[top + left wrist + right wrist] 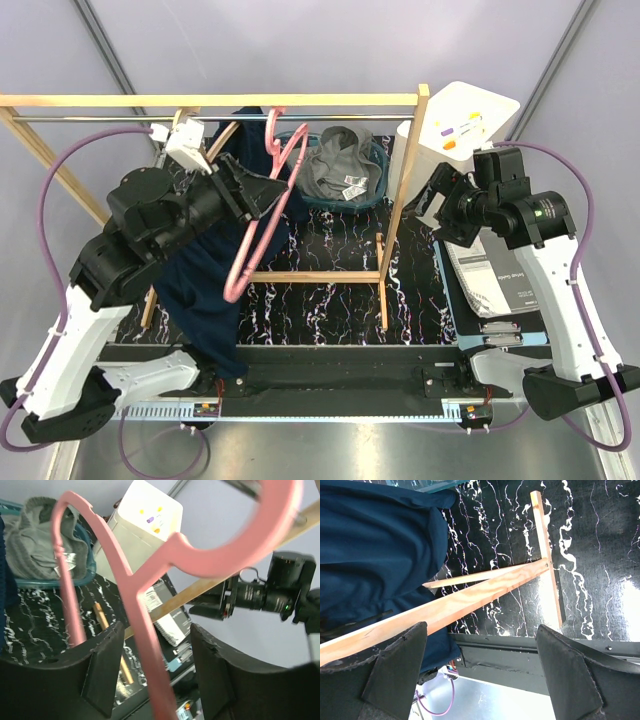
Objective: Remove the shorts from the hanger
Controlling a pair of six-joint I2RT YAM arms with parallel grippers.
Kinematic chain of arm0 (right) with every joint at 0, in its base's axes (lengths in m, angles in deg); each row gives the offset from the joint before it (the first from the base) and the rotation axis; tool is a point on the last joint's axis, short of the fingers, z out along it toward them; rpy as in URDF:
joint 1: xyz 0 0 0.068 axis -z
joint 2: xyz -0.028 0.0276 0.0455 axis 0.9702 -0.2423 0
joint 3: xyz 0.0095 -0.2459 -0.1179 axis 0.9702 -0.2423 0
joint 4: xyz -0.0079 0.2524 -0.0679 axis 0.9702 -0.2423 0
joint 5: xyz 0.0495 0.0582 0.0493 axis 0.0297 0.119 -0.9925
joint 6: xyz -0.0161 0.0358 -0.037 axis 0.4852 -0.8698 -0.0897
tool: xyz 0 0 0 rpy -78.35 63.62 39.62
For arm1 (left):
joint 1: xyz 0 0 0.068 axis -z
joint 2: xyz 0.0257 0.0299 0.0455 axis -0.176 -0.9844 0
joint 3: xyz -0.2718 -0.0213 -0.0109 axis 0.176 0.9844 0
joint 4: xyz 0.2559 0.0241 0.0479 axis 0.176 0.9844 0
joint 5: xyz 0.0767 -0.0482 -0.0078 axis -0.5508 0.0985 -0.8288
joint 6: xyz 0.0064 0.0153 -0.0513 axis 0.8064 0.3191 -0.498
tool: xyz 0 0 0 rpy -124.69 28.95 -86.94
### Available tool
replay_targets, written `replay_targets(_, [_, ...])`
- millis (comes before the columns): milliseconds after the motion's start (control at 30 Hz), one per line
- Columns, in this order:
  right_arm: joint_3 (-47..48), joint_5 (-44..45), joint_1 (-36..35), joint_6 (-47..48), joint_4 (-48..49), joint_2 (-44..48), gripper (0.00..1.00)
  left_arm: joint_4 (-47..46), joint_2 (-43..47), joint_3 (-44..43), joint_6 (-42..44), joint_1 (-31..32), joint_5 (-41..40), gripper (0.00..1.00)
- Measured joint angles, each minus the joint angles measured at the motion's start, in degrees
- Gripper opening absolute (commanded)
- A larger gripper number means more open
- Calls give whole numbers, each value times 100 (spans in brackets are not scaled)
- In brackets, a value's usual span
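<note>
A pink hanger hangs by its hook from the rack's metal rod. My left gripper is open, and one hanger arm passes between its jaws with a gap on both sides. The navy shorts hang down left of the hanger, partly behind my left arm; I cannot tell where they attach. They also show in the right wrist view. The grey shorts with a white label lie in a teal basket. My right gripper is open and empty beside the rack's right post.
The wooden rack stands on a black marbled mat, its lower crossbar well below and left of my right jaws. A white box stands at the back right. A spiral booklet lies right of the rack.
</note>
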Motion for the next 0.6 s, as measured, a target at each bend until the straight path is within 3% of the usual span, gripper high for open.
replay_targets(133, [-24,-17,0,0,11,-15,96,-17,323,249,365,4,22,59])
replay_targets(267, [-55,-55,0,0,44,-33,96,-17,507,470,625,15,85,53])
replay_targets(500, [-55,-118,0,2,79,-85,96,0,308,564,688,367,116,53])
replay_targets(567, [-55,-118,0,4,92,-96,96,2,177,564,693,525,94,47])
replay_targets(600, [-55,-118,0,4,92,-98,96,4,131,564,693,584,81,39])
